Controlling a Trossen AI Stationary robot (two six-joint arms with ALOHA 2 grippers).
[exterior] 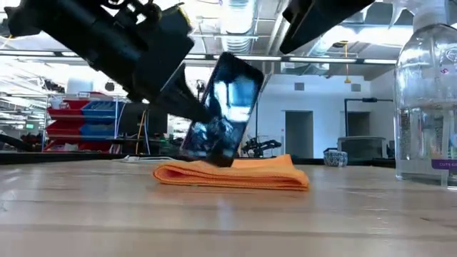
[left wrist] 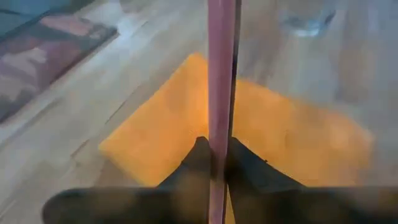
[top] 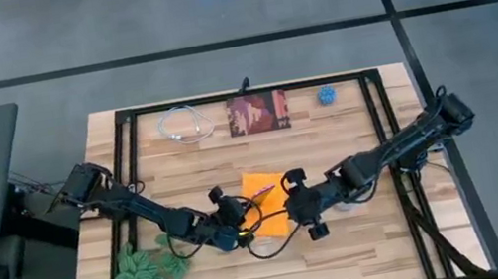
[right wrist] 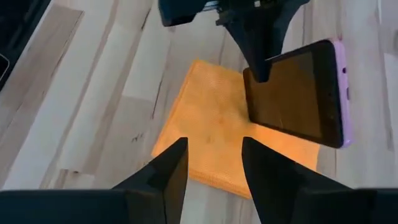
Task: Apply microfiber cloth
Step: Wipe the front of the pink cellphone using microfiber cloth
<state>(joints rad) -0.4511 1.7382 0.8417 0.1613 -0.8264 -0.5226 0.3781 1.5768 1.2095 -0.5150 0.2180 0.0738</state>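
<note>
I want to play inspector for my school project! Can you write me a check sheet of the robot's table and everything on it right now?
Surface: pale wooden table, inside a black frame.
Job's things: orange microfiber cloth lies flat mid-table; a phone with a pink edge is held tilted, its lower end on the cloth.
Clutter: green plant, dark red printed square, small blue thing, clear bottle.
Hands: left hand shut on the phone's edge; right hand open, above the cloth.
Cables: white coiled cable at the far edge; black cable looping by the hands.
Surroundings: grey floor, workshop shelves behind.
</note>
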